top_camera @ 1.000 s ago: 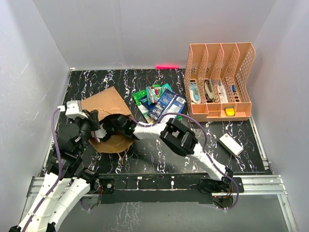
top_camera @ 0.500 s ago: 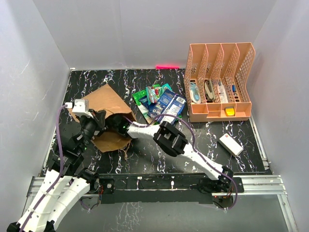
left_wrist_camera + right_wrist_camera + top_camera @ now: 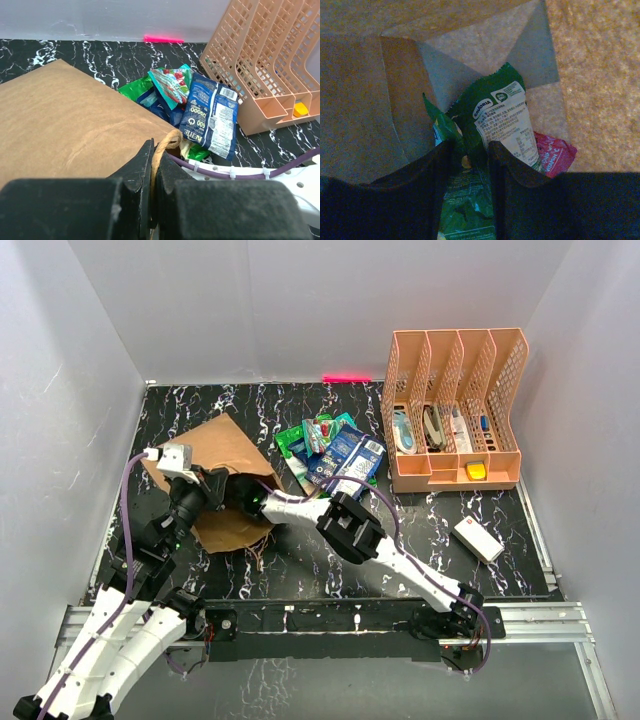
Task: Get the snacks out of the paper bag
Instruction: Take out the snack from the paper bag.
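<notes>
The brown paper bag (image 3: 225, 450) lies on its side at the left, its mouth toward the middle of the table. My left gripper (image 3: 152, 146) is shut on the bag's twisted paper handle (image 3: 170, 139) and holds the mouth up. My right arm (image 3: 300, 508) reaches into the mouth, so its gripper is hidden in the top view. Inside, my right gripper (image 3: 470, 147) is closing on a crumpled green snack packet (image 3: 470, 200). A green packet with a white label (image 3: 502, 120) and a red pouch (image 3: 554, 152) lie beside it. Several snacks (image 3: 330, 450) lie outside the bag.
A peach mesh file organiser (image 3: 455, 410) with small items stands at the back right. A small white box (image 3: 478, 538) lies in front of it. The right arm's purple cable (image 3: 240, 172) runs close under the bag's handle. Grey walls enclose the table.
My right gripper pushed deeper into the bag and its jaws narrowed onto the green packet. My left gripper shifted right with the handle.
</notes>
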Robot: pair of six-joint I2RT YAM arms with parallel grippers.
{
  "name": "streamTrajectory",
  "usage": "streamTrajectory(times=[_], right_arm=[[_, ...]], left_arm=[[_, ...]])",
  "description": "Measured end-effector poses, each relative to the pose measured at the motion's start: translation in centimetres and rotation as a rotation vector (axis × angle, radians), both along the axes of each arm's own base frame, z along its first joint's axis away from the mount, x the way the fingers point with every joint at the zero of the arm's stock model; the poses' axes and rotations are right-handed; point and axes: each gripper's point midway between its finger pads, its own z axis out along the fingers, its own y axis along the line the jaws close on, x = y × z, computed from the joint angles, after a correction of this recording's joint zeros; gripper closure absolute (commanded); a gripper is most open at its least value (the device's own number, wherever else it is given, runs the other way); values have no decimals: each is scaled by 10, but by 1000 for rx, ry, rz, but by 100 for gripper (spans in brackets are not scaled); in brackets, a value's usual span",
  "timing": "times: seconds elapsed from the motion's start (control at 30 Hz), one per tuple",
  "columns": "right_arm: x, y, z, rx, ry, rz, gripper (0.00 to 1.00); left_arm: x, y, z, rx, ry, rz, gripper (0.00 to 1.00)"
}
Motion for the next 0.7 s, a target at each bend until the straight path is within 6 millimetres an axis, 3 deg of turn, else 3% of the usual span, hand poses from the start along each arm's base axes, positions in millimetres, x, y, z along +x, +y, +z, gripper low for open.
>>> streamTrajectory(times=[0.13, 0.23, 0.4, 0.7], right_arm=[[0, -2, 2, 31, 14, -10, 78], [-7, -13, -11, -5, 46, -12, 91], [-27, -46, -9, -59, 101, -18, 92], [-95, -113, 6, -105, 186, 9, 92]], left_arm=[[3, 9, -1, 4, 3, 56, 100], [6, 22, -5, 14, 18, 134, 100], [9, 41, -10, 27, 34, 241, 100], [12, 56, -17, 43, 59, 336, 100]])
